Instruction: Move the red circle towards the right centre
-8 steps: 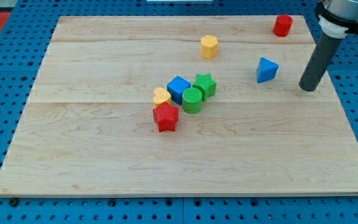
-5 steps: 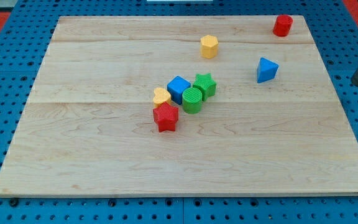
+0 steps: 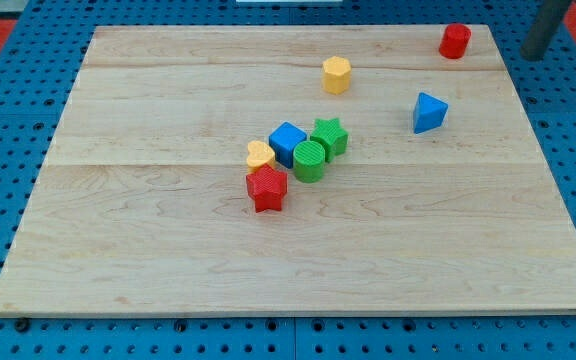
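The red circle stands near the top right corner of the wooden board. My tip is off the board, to the right of the red circle and apart from it, over the blue pegboard. A blue triangle lies below the red circle.
A yellow hexagon sits at the top middle. A cluster sits mid-board: a blue cube, a green star, a green circle, a yellow heart and a red star.
The rod has moved from the board's right side, near the blue triangle, out to the right and then up beyond the top right corner. No block has moved.
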`<state>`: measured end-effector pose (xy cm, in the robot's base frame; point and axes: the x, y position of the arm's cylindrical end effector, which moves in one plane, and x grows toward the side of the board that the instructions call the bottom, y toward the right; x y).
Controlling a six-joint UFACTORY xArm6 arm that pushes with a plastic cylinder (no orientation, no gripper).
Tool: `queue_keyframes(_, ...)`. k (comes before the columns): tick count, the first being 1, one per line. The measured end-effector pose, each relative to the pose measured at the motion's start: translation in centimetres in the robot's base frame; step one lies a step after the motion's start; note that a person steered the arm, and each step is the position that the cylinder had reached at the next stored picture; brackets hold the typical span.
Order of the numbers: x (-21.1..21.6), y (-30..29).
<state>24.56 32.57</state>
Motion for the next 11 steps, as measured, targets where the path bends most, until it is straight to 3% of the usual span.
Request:
queue_keyframes(2, -1.9, -5.2)
queue_keyframes(4, -4.7, -6.4)
queue_keyframes(6, 0.9, -9.3)
queue_keyframes(7, 0.7, -12.0)
queue_keyframes(9, -3.7, -13.8)
queue_keyframes(11, 1.5, -16.2)
